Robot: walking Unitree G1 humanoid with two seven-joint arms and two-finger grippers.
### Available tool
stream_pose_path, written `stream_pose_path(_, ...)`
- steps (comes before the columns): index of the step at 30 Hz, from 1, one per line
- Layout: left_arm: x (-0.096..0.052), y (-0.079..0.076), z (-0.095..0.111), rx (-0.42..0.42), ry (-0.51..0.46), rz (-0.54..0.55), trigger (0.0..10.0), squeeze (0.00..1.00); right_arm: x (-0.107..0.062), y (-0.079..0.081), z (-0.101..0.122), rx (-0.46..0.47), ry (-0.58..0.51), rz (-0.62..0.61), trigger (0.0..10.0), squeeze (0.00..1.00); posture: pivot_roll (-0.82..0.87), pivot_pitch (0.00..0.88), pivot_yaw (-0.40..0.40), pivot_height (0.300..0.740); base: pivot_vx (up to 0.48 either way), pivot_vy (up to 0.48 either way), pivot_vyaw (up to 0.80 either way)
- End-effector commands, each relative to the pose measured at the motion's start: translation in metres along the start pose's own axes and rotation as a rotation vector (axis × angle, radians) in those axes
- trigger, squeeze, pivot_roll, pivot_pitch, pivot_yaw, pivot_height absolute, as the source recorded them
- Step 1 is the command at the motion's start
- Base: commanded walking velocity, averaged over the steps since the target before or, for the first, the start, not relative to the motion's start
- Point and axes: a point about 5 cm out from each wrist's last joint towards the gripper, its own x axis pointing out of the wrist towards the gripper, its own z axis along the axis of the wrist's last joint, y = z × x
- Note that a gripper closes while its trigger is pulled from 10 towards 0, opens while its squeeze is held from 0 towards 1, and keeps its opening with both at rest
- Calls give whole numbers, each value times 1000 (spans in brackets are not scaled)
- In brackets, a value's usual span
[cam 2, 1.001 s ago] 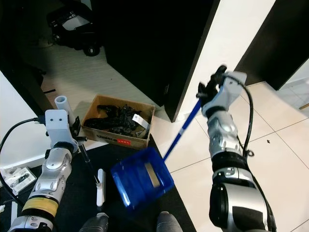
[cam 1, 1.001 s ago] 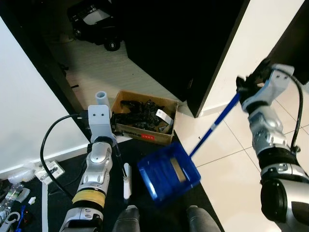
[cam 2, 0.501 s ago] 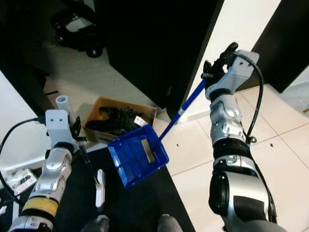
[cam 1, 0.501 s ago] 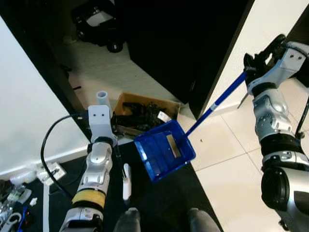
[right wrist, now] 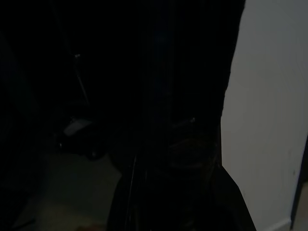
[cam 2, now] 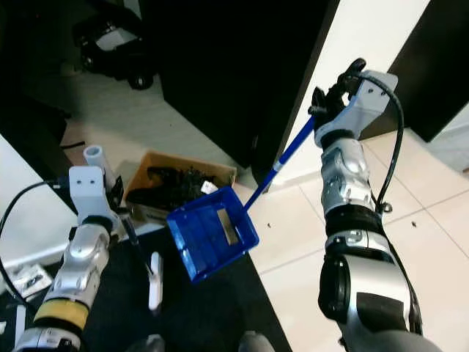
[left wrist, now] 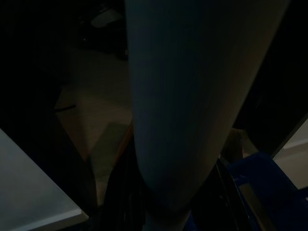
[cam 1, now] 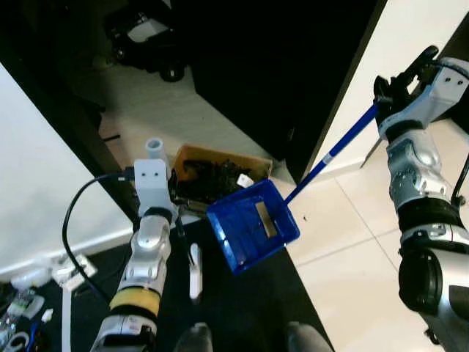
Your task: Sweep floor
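Note:
A blue dustpan [cam 1: 253, 224] on a long blue handle [cam 1: 341, 143] hangs tilted in the air, its pan overlapping the near right corner of a cardboard box [cam 1: 187, 152] of dark debris. My right gripper [cam 1: 388, 92] is raised high at the right and shut on the handle's top end. My left gripper [cam 1: 174, 209] sits just left of the box, shut on a broom; its pale tube handle [cam 1: 153, 145] sticks up above the wrist. A thin black rod runs down to the broom's white head [cam 1: 194, 264] on the dark mat. The left wrist view shows the pale tube [left wrist: 183, 106] close up.
A tall black panel [cam 1: 271, 66] and a white wall edge [cam 1: 366, 66] stand behind the box. A black wheeled machine [cam 1: 146, 29] sits at the far left. Pale tiles [cam 1: 352, 249] lie to the right and a dark mat [cam 1: 242, 308] underfoot. Cables and small clutter [cam 1: 44, 286] lie at the near left.
My right arm has risen, lifting the dustpan from low over the mat up to the box's near corner. The left arm and broom have stayed put.

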Motion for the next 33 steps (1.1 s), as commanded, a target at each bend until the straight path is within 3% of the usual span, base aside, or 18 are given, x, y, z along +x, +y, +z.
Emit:
stream_pose_path(1, -1, -2, 2, 2, -18, -4, 10000, 0, 3, -2, 10, 1, -45, -5, 10000, 0, -7, 61, -29, 740, 431, 0, 0)
stream_pose_path(14, -1, 0, 1, 0, -17, 0, 10000, 0, 3, 0, 7, 4, -40, 1, 10000, 0, -4, 68, -29, 740, 405, 0, 0)
stream_pose_path(22, -3, 2, -1, -8, -10, 17, 10000, 0, 1, 0, 4, 6, -31, 1, 10000, 0, -2, 74, -29, 740, 0, 0, 0)
stream_pose_path(28, -5, 1, -3, -2, 3, 10, 10000, 0, -10, 4, -16, 22, 18, 9, 10000, 0, 5, 87, -28, 740, 0, 0, 0)
stream_pose_path(33, -5, 1, -3, -2, 3, 9, 10000, 0, -12, 4, -19, 25, 29, 7, 10000, 0, 6, 90, -26, 740, 0, 0, 0)
